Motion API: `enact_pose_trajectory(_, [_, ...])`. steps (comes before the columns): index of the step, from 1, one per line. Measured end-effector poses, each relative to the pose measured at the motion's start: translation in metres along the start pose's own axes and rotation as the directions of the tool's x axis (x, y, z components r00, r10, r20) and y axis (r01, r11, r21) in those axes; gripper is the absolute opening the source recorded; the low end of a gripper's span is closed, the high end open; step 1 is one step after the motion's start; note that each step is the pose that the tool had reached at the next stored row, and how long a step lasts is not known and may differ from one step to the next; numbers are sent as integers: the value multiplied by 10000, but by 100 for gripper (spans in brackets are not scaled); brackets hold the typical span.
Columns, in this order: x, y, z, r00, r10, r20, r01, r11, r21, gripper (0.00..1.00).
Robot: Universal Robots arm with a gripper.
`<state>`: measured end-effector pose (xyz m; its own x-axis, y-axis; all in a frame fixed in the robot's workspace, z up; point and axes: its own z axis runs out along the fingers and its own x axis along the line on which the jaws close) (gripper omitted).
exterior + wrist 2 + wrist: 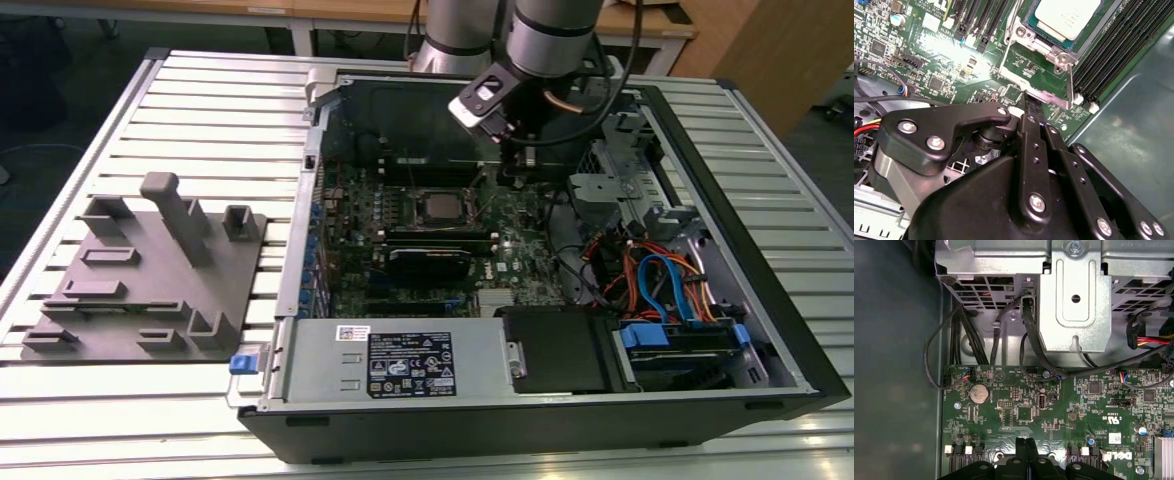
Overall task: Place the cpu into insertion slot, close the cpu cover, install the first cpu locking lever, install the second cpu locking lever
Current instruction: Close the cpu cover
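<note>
The cpu lies silver side up in the insertion slot on the green board; the exterior view shows the cpu mid-board in the open computer case. The cpu cover, a thin silver frame, stands swung open beside the slot, with board showing through its cut-out. My gripper is shut with nothing between its black fingers, and its tips sit right at the cover's free edge. In the exterior view the gripper hangs to the right of the cpu. I can make out a silver locking lever beside the slot in the second wrist view.
Long black memory slots run beside the socket. A metal drive cage and black cables lie past the board's edge. The case wall bounds the second wrist view's right. A grey fixture sits on the slatted table at the exterior view's left.
</note>
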<state>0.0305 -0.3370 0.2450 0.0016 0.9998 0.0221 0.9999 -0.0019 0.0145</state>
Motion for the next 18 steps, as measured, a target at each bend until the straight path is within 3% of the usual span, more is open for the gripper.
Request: enact_pose_trajectory(18, [0, -108, 6, 10000, 1, 0, -1, 10000, 0, 10])
